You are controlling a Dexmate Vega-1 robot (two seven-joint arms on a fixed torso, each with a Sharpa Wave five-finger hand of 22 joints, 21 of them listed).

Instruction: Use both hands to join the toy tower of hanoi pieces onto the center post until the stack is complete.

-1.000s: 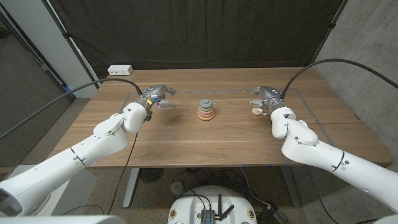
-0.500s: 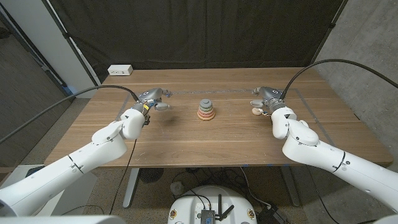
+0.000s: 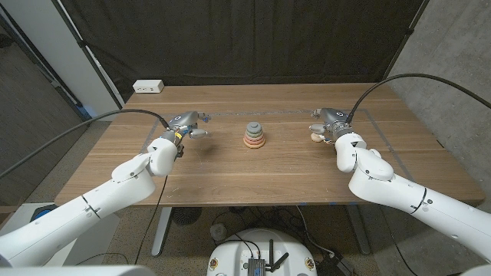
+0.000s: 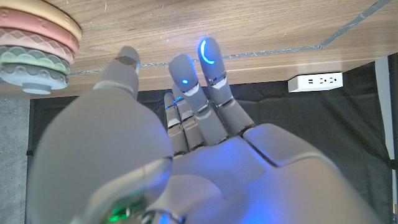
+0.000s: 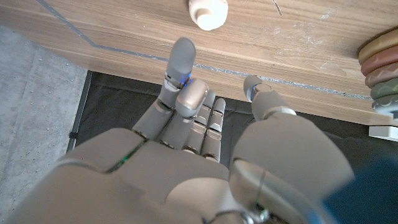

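fingers on the left hand (image 4: pixel 205 155) reach out loosely together with nothing between them, a blue glow on the tips. the right hand (image 5: pixel 205 143) is the same, its fingers a little apart and holding nothing. both hands look idle to me, not gripping.

the tower of hanoi stack (image 3: pixel 255 136) sits in the middle of the wooden table (image 3: pixel 230 172), between the two hands and well apart from each. it is built wide at the bottom and narrowing upward: pinkish and orange rings below, a greenish one above, a grey piece on top. from the left wrist view the rings (image 4: pixel 34 43) show at the table's far side, neatly layered.

one small cream-coloured cap piece (image 5: pixel 208 12) lies on the table just beyond the right hand's fingertips; in the head view it shows as a pale knob (image 3: pixel 315 137) right by that hand. i'd guess it is the last part to go on, which would explain why the right hand waits so near it. the left hand (image 3: pixel 184 123) hovers off to the other side, likely ready to steady the stack.

a white power strip (image 3: pixel 148 87) sits at the far left corner.
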